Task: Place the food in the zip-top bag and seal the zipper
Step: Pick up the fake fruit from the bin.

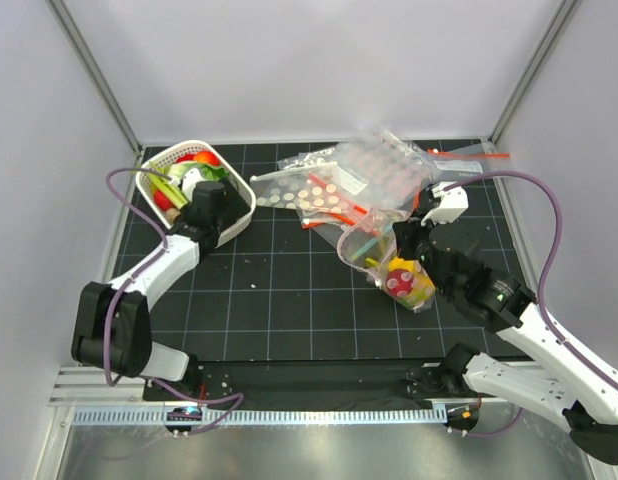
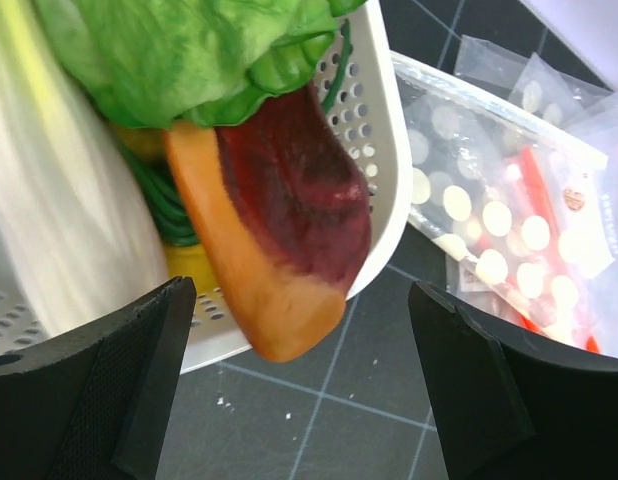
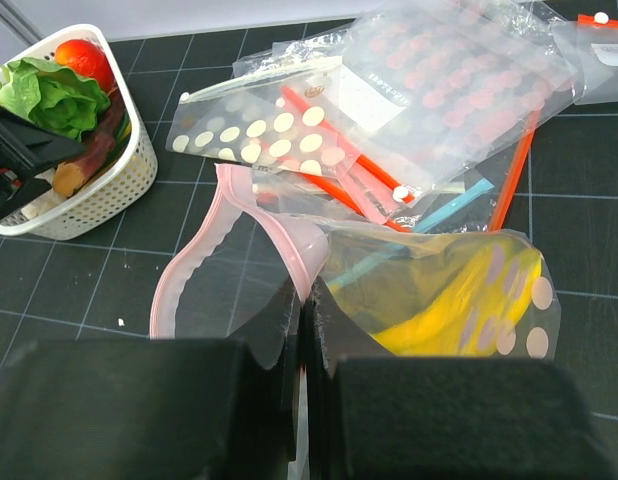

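The zip-top bag [image 3: 429,270] lies right of centre with a yellow banana bunch [image 3: 439,305] inside; the top view also shows a red fruit [image 1: 398,281] in it. My right gripper [image 3: 307,300] is shut on the bag's mouth edge, and the pale pinkish zipper [image 3: 194,265] curls open to its left. More food sits in a white basket [image 1: 241,205]: green lettuce [image 2: 189,50] and an orange-and-dark-red mango-like piece [image 2: 279,240] leaning out over the rim. My left gripper [image 2: 301,300] is open at that rim, with the piece's tip between the fingers and touching neither.
A heap of other clear dotted bags [image 1: 379,170] with red and orange strips lies at the back centre and right. Some reach close to the basket [image 2: 509,210]. A red tomato [image 3: 84,55] sits in the basket's far corner. White walls enclose the black gridded mat [image 1: 289,300].
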Robot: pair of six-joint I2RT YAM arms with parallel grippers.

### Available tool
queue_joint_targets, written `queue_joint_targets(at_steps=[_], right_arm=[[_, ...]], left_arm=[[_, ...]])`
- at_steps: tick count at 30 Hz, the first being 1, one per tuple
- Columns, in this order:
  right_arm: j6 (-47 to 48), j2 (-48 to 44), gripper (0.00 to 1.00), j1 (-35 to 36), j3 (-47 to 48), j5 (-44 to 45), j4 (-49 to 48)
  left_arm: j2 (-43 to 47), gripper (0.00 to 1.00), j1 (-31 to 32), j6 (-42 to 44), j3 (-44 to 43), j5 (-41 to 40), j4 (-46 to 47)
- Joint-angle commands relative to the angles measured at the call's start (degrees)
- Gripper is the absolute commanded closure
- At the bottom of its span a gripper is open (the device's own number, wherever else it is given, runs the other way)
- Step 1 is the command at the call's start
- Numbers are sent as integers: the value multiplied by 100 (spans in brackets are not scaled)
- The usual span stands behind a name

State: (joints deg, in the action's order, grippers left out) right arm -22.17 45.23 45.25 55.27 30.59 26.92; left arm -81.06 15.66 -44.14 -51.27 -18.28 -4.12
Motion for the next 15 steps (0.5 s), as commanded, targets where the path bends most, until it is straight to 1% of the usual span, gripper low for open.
queue_joint_targets(at_steps=[1,6,11,13,14,15], right_arm=[[29,-85,97,-17,-25,-18,-380],[29,-94,97,-17,-33,-18,-363],[29,-120,97,-17,-33,-18,-363],[29,-120,97,-17,-33,-18,-371],[29,-129,97,-17,-42,-18,-371],[29,-129,97,-8,-33,-27,-371]], left_arm=[[-304,9,-98,-227,-50,553,728],[-867,13,-256,-288,-331,1072,764],[-1254,17,-423,-569,-349,1432,764],[-1325,24,-467,-578,-367,1547,833],[-1360,37,-494,-552,-367,1617,860],[-1360,45,-494,-534,-349,1626,904]])
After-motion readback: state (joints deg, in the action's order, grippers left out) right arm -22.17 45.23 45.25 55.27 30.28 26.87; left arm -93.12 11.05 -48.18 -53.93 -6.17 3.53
